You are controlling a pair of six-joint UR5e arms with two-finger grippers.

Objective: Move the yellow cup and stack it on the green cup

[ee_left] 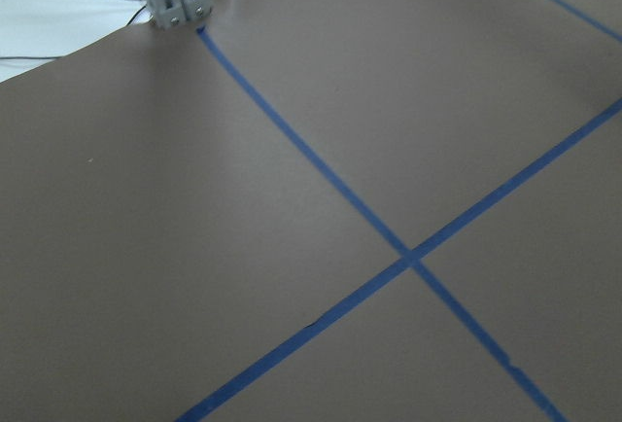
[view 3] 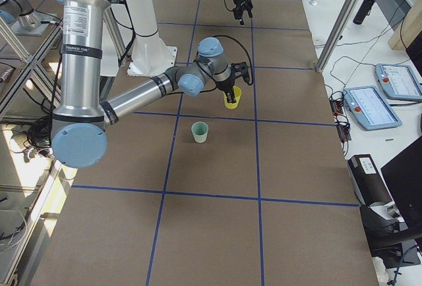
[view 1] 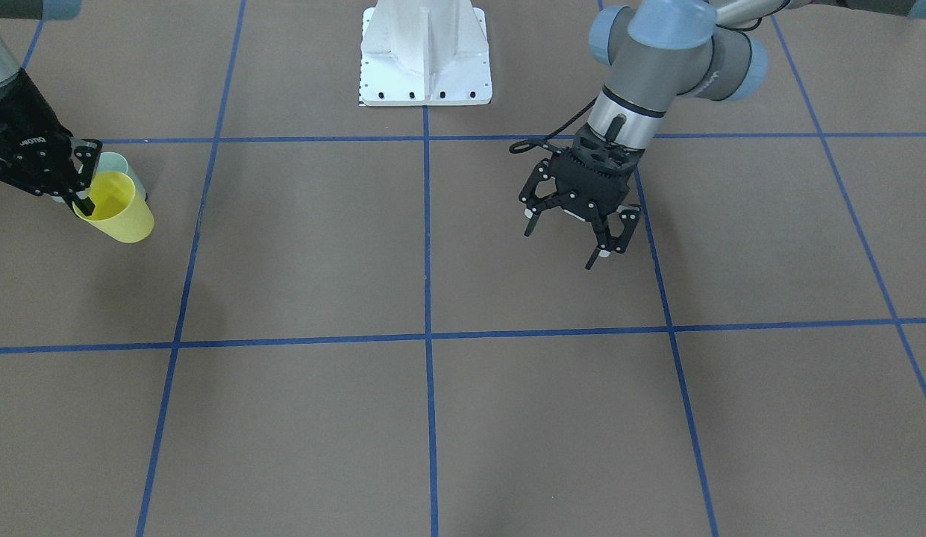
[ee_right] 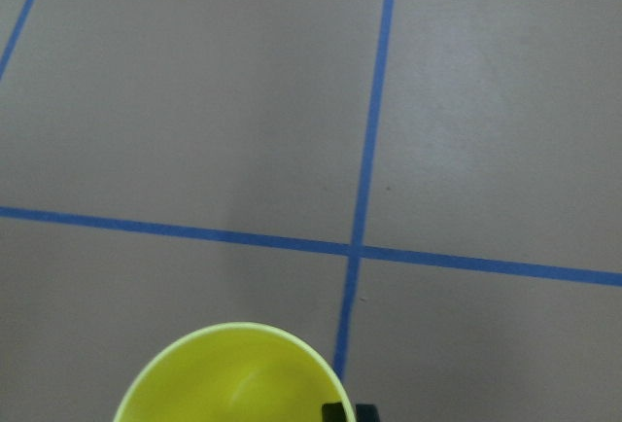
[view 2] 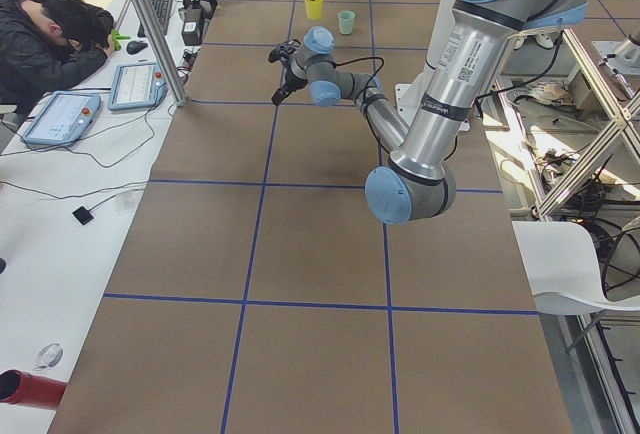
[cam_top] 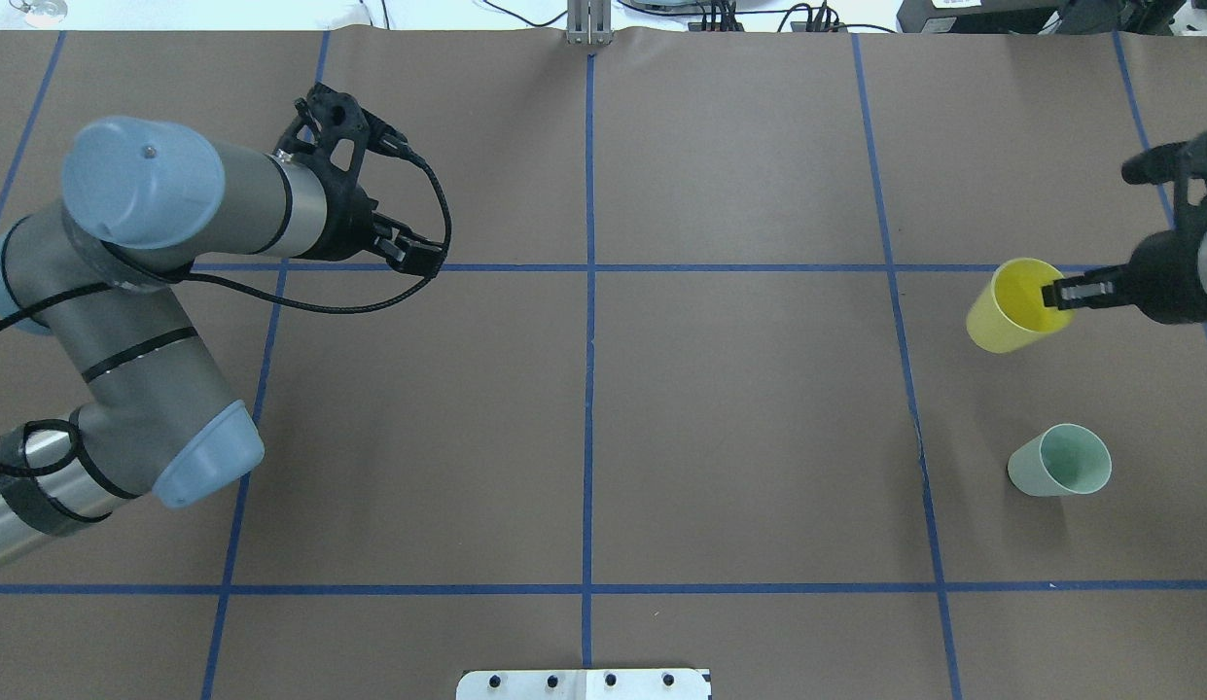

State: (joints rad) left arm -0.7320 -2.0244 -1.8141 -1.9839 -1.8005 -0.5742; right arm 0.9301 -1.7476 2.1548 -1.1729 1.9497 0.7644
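Item: yellow cup, at the right side of the overhead view and the upper of two cups. Mouth up, empty.
Item: right gripper, clamped on the yellow cup's rim at the side nearest the frame's right edge, one finger inside the cup.
Item: green cup, lower in that view, near the yellow cup but not touching it. Upright on the table, empty.
Item: left gripper, right of centre in the front-facing view, fingers spread, holding nothing.

A stretch of bare brown worktop separates the yellow cup, pinched at its rim by the right gripper, from the green cup. The green cup stands upright, well apart, its mouth uncovered. The left gripper hangs spread wide, far off over the other half.
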